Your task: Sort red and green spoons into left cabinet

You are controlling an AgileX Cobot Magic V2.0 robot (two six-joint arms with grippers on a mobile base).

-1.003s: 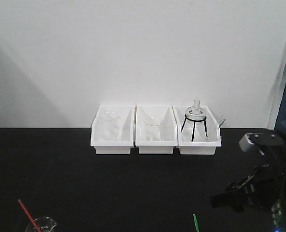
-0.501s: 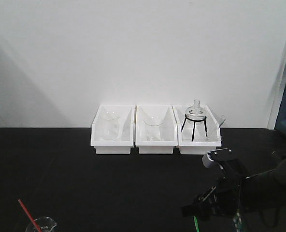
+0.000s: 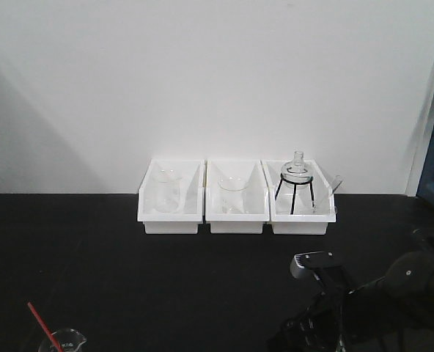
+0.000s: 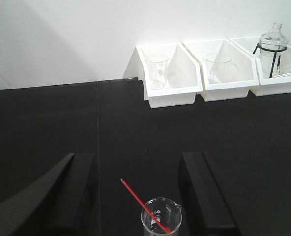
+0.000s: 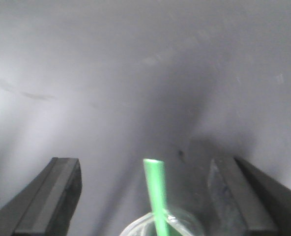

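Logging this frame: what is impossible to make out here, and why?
1. Green spoon: its bowl end is cut off by the bottom edge of the blurred right wrist view, and the right arm hides it in the front view.
2. Red spoon: its bowl end is sunk in the beaker, which the bottom edge cuts off in the left wrist view.

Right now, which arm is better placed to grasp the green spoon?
Right. The open right hand has the green spoon standing between its fingers; the left hand is lined up on the red spoon instead.
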